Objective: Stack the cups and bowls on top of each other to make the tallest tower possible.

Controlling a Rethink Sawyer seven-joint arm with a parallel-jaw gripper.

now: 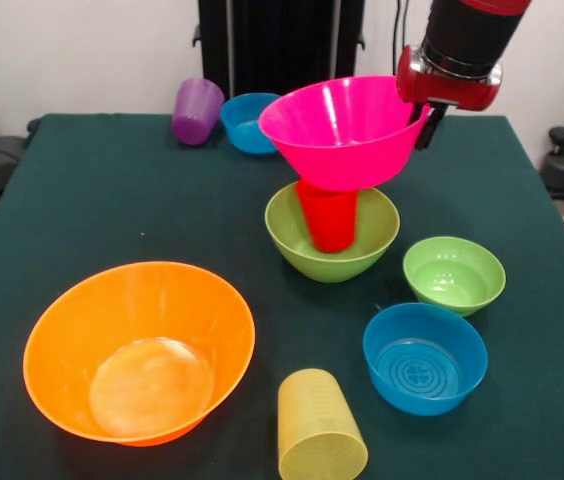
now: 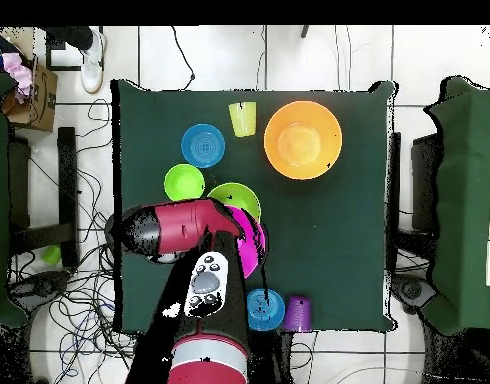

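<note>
The tower stands mid-table: a bright red cup (image 1: pixel 328 218) sits inside the medium lime green bowl (image 1: pixel 377 243), and the hot pink bowl (image 1: pixel 337 130) rests tilted on top of the cup. My gripper (image 1: pixel 424 118) is shut on the pink bowl's right rim, with one dark finger showing outside it. In the overhead view the arm covers most of the pink bowl (image 2: pixel 251 246) and part of the green bowl (image 2: pixel 237 197). The gripper itself is hidden there.
A purple cup (image 1: pixel 197 110) lies beside a blue bowl (image 1: pixel 250 122) at the far edge. A small lime green bowl (image 1: pixel 454 274) and another blue bowl (image 1: pixel 425 357) sit at the right. The yellow ribbed cup (image 1: pixel 319 438) lies at the front, with the large orange bowl (image 1: pixel 62 330) at front left.
</note>
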